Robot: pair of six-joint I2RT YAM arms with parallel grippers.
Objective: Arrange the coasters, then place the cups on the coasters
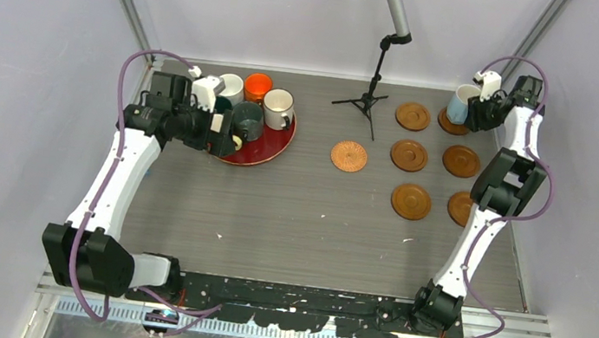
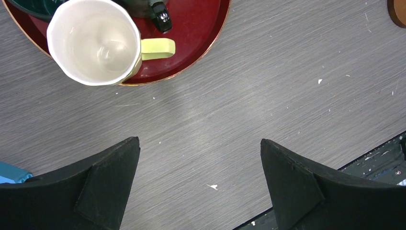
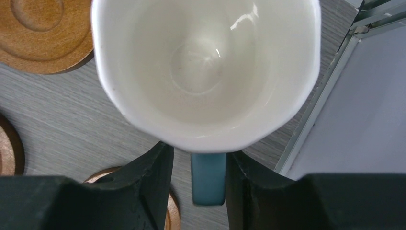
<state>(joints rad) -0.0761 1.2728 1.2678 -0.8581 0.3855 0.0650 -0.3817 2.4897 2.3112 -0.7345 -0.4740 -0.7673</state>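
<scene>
Six smooth wooden coasters (image 1: 410, 155) lie in two columns at the right, and a woven coaster (image 1: 348, 156) sits mid-table. The light blue cup (image 1: 463, 103) stands on the far right coaster. My right gripper (image 3: 198, 177) is open around its blue handle (image 3: 208, 177), with a gap on the left side. White (image 1: 231, 87), orange (image 1: 258, 87), cream (image 1: 278, 108) and dark (image 1: 247, 120) cups stand on the red tray (image 1: 268, 152). My left gripper (image 2: 200, 158) hangs wide open over bare table beside the pale yellow cup (image 2: 93, 40).
A small black tripod stand (image 1: 371, 100) stands at the back centre, left of the coasters. The table's right rail (image 3: 311, 124) and the enclosure wall run close beside the blue cup. Another wooden coaster (image 3: 43, 33) lies just left of that cup.
</scene>
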